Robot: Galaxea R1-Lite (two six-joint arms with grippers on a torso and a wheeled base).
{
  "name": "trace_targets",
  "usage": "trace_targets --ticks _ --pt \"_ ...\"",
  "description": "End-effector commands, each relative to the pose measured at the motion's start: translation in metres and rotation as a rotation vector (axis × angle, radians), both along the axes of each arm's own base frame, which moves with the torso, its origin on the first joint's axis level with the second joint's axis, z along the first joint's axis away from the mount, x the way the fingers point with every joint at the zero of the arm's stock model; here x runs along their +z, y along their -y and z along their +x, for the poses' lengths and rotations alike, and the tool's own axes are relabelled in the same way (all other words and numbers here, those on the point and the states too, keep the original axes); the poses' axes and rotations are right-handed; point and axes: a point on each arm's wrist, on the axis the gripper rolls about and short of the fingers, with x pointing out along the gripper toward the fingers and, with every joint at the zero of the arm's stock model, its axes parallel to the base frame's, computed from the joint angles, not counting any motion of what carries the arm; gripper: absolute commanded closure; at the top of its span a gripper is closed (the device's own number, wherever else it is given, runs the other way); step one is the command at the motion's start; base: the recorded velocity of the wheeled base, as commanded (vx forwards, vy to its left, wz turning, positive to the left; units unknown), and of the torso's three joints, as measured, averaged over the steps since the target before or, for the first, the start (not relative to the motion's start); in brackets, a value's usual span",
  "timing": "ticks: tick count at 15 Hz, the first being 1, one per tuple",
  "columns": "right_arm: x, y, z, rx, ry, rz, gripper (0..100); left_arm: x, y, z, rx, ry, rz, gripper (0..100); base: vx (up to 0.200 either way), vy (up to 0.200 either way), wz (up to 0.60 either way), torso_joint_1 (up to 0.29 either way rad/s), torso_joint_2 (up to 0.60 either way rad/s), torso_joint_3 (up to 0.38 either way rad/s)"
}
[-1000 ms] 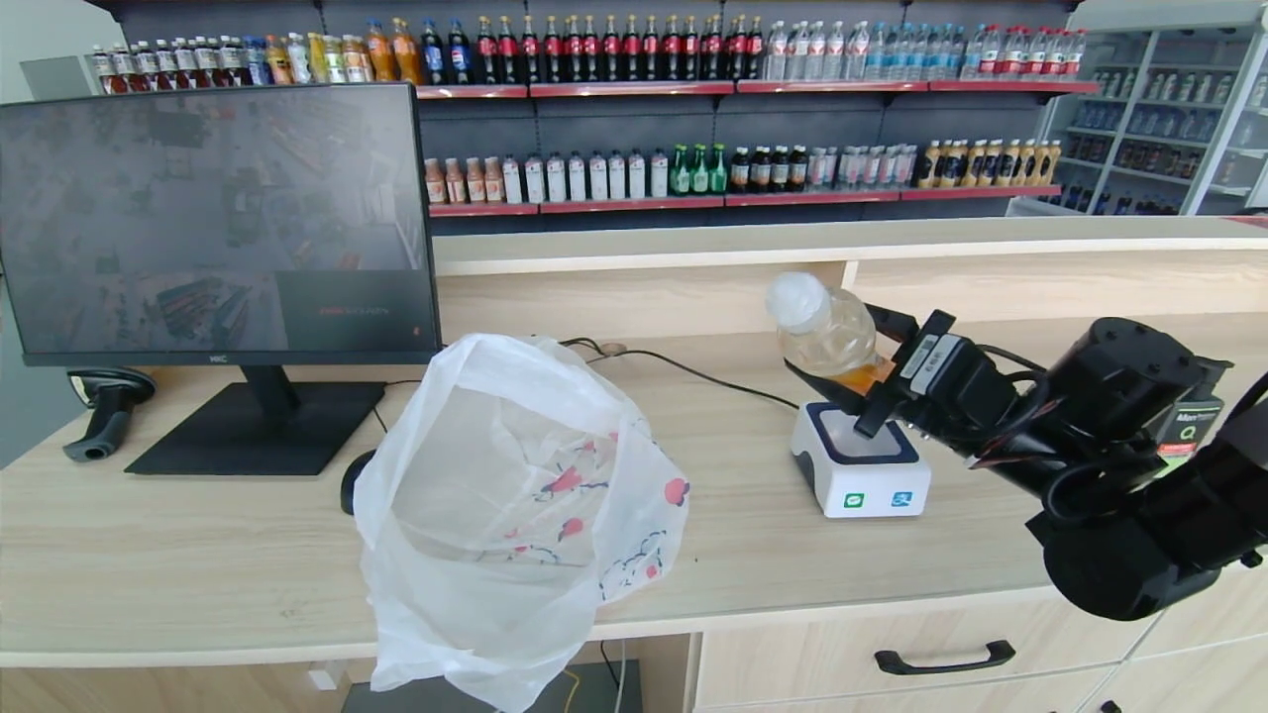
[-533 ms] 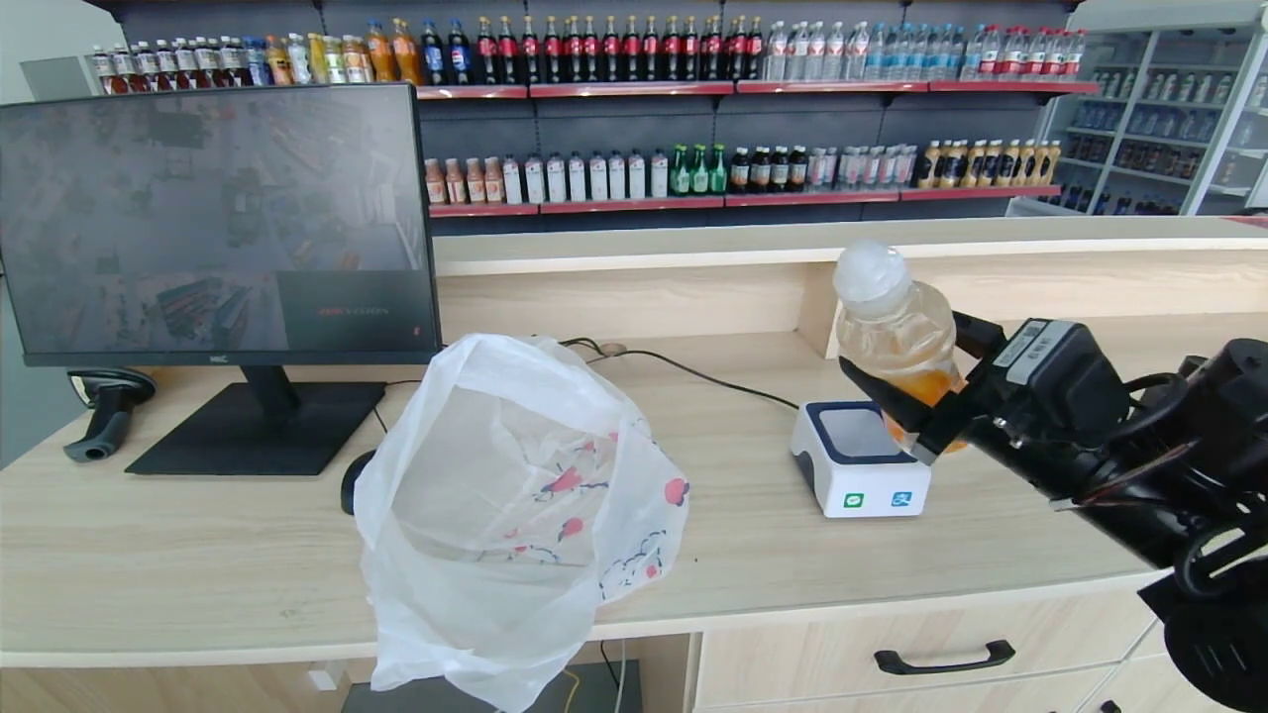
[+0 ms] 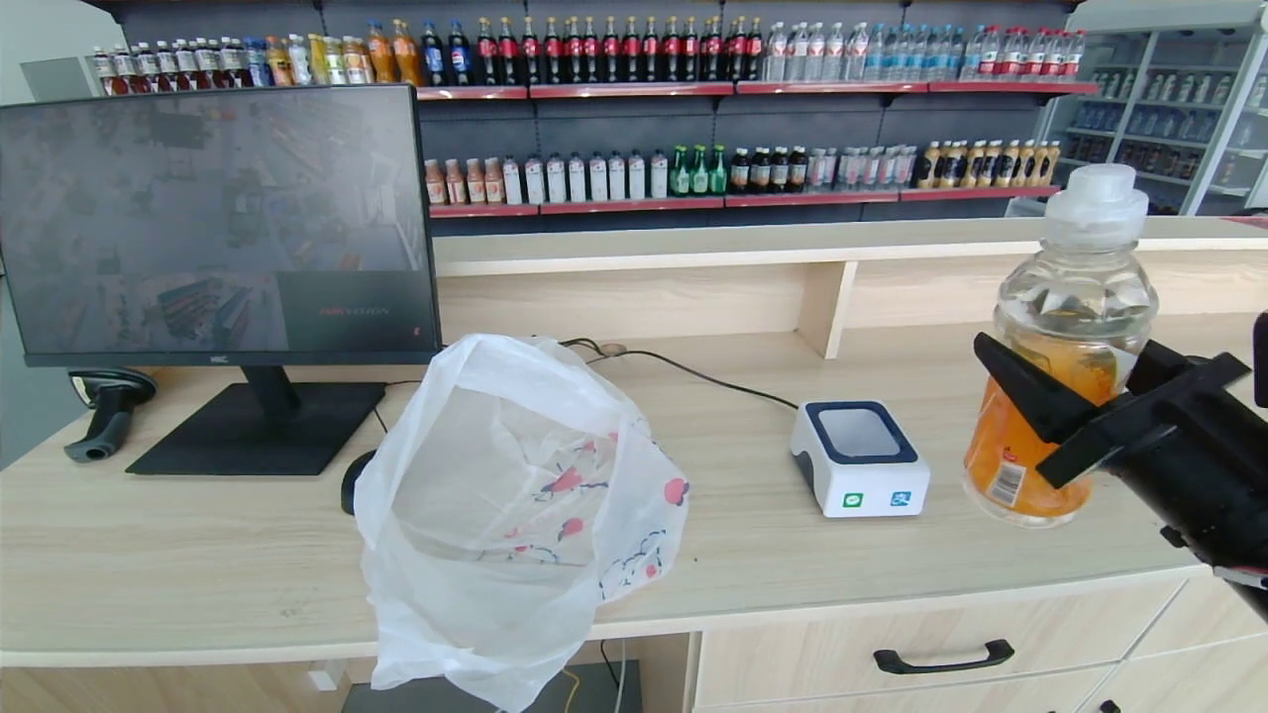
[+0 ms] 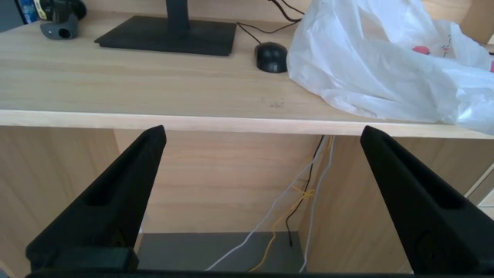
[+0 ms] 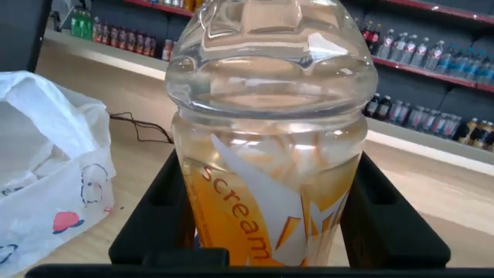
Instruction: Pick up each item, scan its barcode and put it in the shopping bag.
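While a second ago the bottle point(image 3: 1075, 287) was tipped cap-forward over the window of the scanner point(image 3: 858, 465), it has since swung away to the robot's right and come upright. It now stands vertical beside the scanner, clear of it, with its base held in the air well above the surface point(image 3: 198, 555).

The right end effector point(image 3: 1080, 366) is clamped around the bottle's orange lower half, a black finger on either side. Seen from the wrist, the bottle sits squarely between them point(image 5: 270, 216).

The left end effector point(image 4: 262, 135) is spread wide with nothing in it, low in front of the surface's edge.

What it means, I'd guess, is that the pass over the scanner is finished — or being lined up again, since the barcode patch low on the label faces the robot, not the scanner window. Either way the bottle has moved farther from the shopping bag point(image 3: 515, 495), which gapes open on the other side of the scanner, so bagging needs a carry back across, above the scanner.
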Motion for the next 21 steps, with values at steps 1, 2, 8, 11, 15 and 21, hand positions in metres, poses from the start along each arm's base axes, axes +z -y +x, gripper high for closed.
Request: trace_targets --ticks 1,2,8,11,15,21 --pt "-0.002 0.005 -0.009 -0.01 -0.038 0.087 100 0.0 0.0 0.0 0.0 0.001 0.0 0 0.0 0.0 0.0 0.0 0.0 0.0" --pt "-0.003 0.005 -0.007 -0.026 -0.057 0.136 100 0.0 0.0 0.0 0.0 0.001 0.0 0 0.0 0.0 0.0 0.0 0.0 0.0" --pt "-0.005 0.001 0.014 -0.086 -0.099 0.23 100 0.0 0.0 0.0 0.0 0.001 0.0 0 0.0 0.0 0.0 0.0 0.0 0.0" --pt "-0.009 0.001 0.017 -0.09 -0.118 0.231 100 0.0 0.0 0.0 0.0 0.001 0.0 0 -0.2 0.0 0.0 0.007 0.0 0.001" --pt "-0.009 0.001 0.014 -0.09 -0.116 0.232 100 0.0 0.0 0.0 0.0 0.001 0.0 0 0.0 0.0 0.0 0.0 0.0 0.0" --pt "-0.009 0.001 0.014 -0.088 -0.116 0.231 100 0.0 0.0 0.0 0.0 0.001 -0.001 0 0.0 0.167 0.0 0.008 0.0 0.001"
